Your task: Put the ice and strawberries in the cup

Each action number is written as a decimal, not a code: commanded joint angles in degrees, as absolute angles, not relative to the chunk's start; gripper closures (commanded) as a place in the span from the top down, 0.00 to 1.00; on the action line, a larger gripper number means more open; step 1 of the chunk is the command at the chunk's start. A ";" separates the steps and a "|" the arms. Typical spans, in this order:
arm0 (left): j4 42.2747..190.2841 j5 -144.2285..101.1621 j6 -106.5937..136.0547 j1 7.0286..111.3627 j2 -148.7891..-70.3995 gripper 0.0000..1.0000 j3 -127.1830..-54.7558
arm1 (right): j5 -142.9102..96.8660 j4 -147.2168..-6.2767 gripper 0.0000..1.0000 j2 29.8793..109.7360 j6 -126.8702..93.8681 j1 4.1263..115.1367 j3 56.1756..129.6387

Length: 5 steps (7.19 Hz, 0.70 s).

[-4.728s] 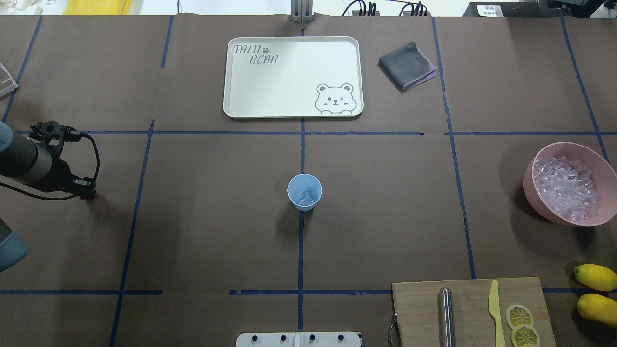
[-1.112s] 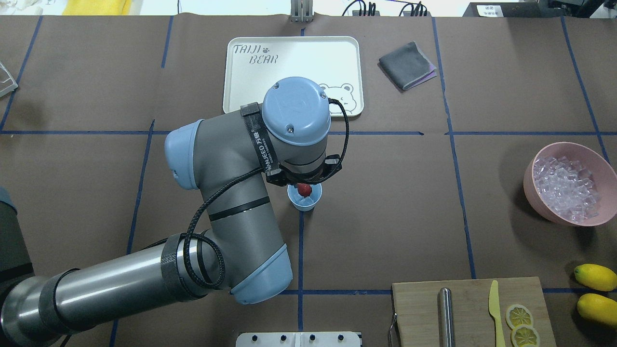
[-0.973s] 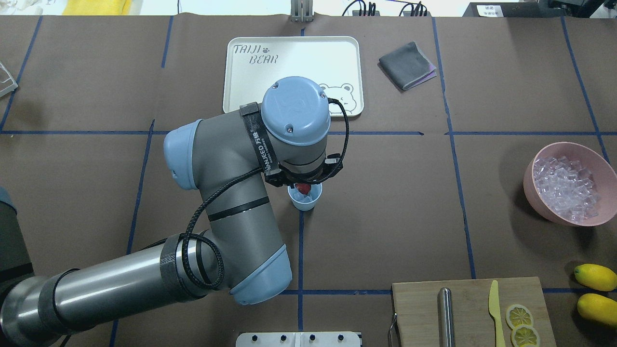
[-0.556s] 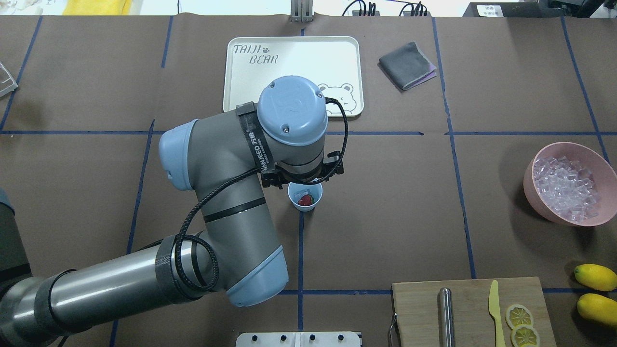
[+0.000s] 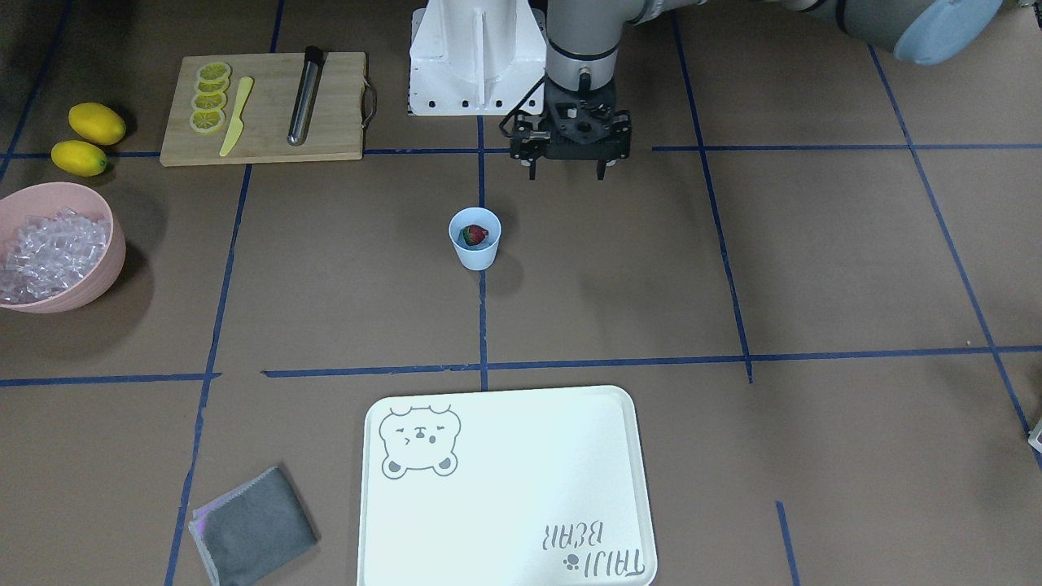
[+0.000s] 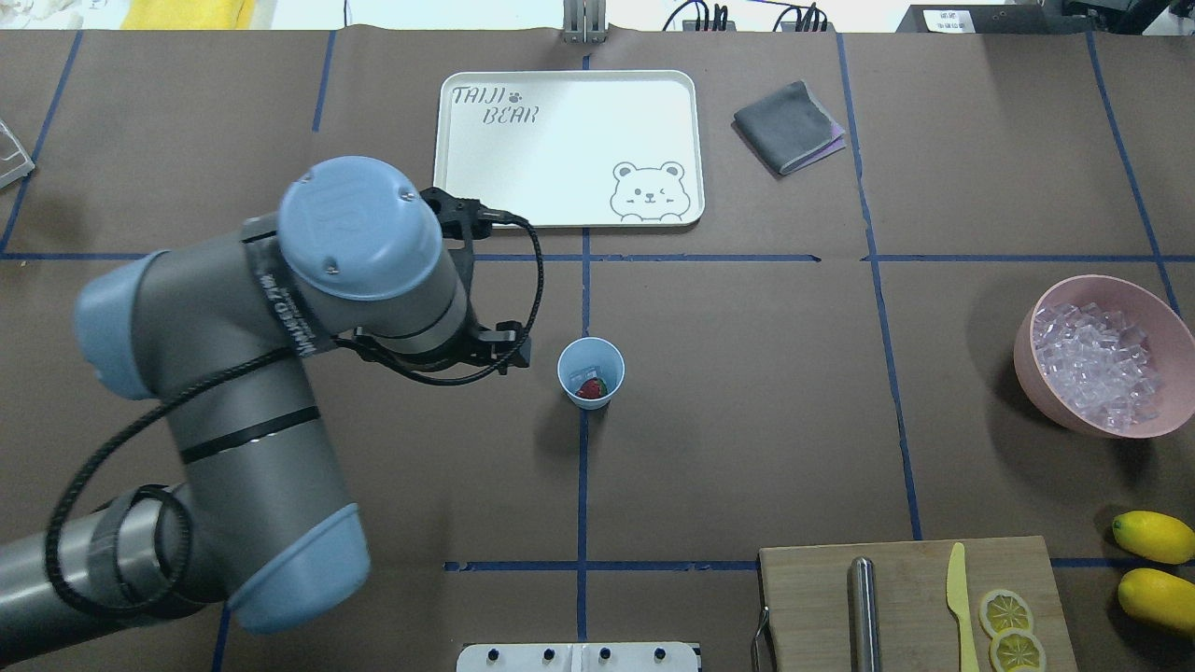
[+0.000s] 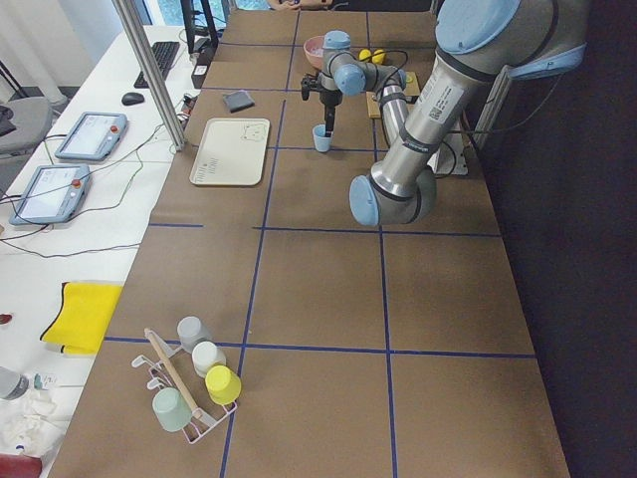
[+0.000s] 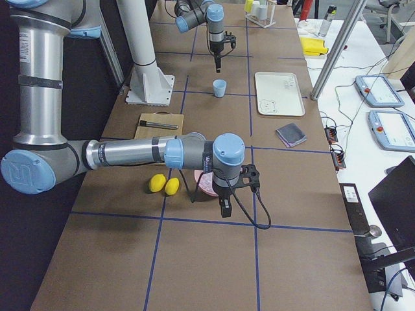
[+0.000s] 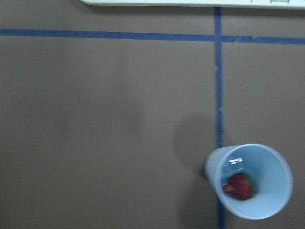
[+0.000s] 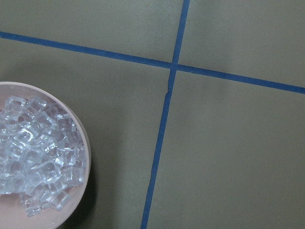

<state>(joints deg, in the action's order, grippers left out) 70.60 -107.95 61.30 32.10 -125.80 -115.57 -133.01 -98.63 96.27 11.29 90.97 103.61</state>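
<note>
Left arm (image 6: 280,373) was out over the counter (image 5: 733,268), wrist pointing straight down. The left jaws hung apart with nothing between them, raised off the surface. They were near the cup, offset toward the robot's left and a touch toward its base, not over the rim. From the left wrist view the cup sat low and to the right of frame, so any return would have been a short sideways shift to the robot's right.

Right arm (image 8: 130,154) hovered well apart from the cup, out on the robot's right. Only the side camera caught the right jaws, and from there I cannot tell whether they were apart or closed. The wrist camera looked down beside the pink bowl, so this arm looked the better placed if more ice was wanted.

White bear-print tray (image 6: 560,149) lay beyond the cup, on the side away from the robot.

Pink bowl (image 6: 1027,322), far to the robot's right of the cup, was heaped with clear ice cubes (image 6: 1097,364).

Then the pale-blue cup (image 6: 590,373). It stood upright on the blue tape line, mouth up, touched by neither arm.

Inside it lay the strawberry (image 6: 589,388), dark red with a bit of green, low against the wall nearer the robot. Its long axis was too small to call.

Beside the berry was a glassy glint (image 9: 235,161), probably ice in the cup. By my reading both ingredients were in and the job looked close to done.
</note>
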 commanded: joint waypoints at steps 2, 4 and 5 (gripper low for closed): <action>68.99 -117.91 36.29 45.48 -112.09 1.00 -122.96 | -132.98 -98.61 0.99 96.33 11.25 90.97 103.54; 69.08 -123.03 20.99 55.24 -106.37 1.00 -122.52 | -132.98 -98.61 0.99 96.33 11.16 90.97 103.45; 69.00 -124.70 14.04 59.98 -103.48 1.00 -121.82 | -132.98 -98.61 0.99 96.33 11.16 90.97 103.36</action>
